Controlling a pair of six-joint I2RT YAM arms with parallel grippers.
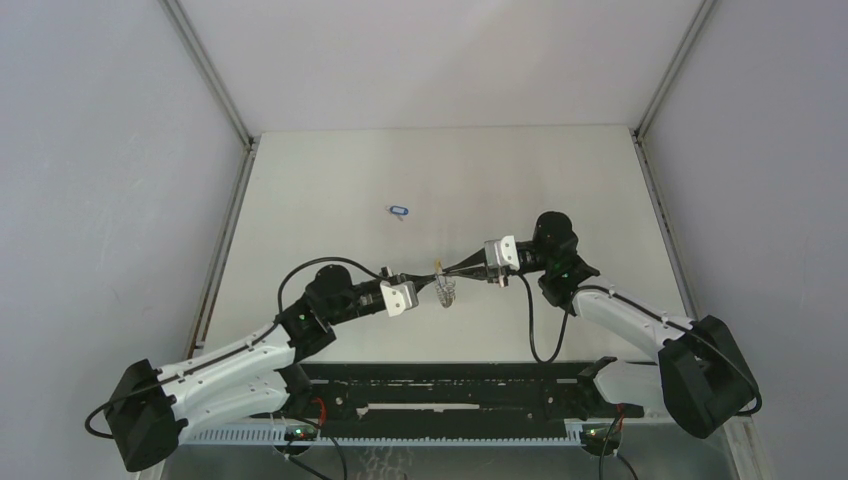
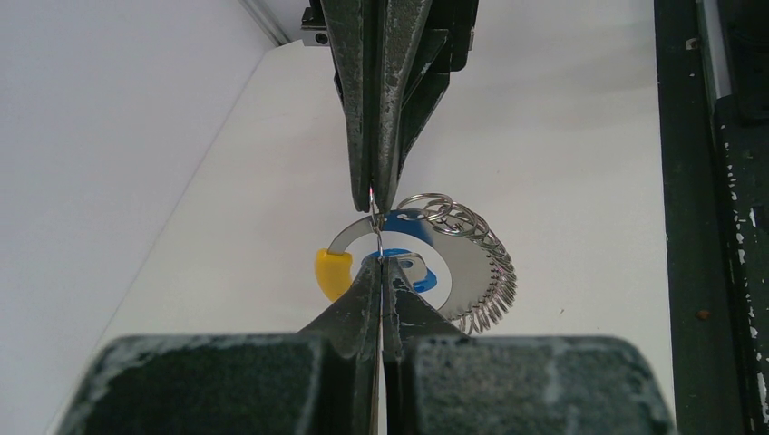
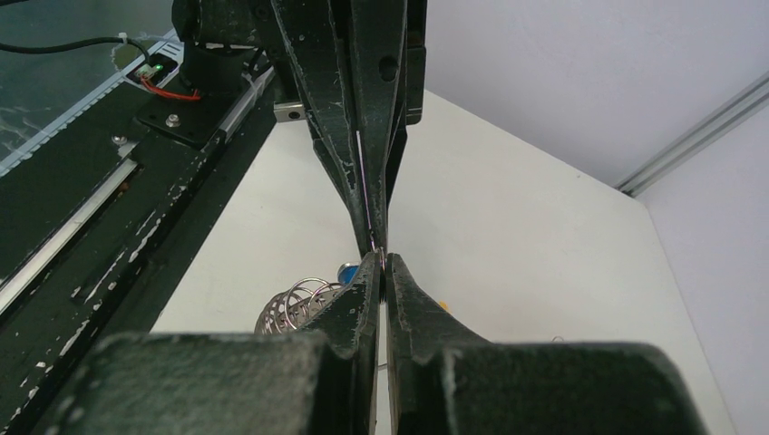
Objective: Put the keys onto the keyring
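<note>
My left gripper (image 1: 431, 276) (image 2: 381, 263) and right gripper (image 1: 444, 268) (image 3: 381, 258) meet tip to tip above the table's middle. Both are shut on a thin silver wire that runs between the tips. Under them hangs the keyring (image 1: 446, 291) (image 2: 472, 272), a flat silver arc with a yellow end (image 2: 333, 272) and a row of small wire rings (image 3: 290, 304). One key's blue tag (image 2: 428, 279) shows behind the arc, right at my left fingertips. Another key with a blue tag (image 1: 400, 211) lies alone on the table farther back.
A black rail (image 1: 450, 400) runs along the near edge between the arm bases and shows at the right of the left wrist view (image 2: 707, 181). Grey walls with metal corner strips (image 1: 215, 90) close in the white table (image 1: 560, 190) on three sides.
</note>
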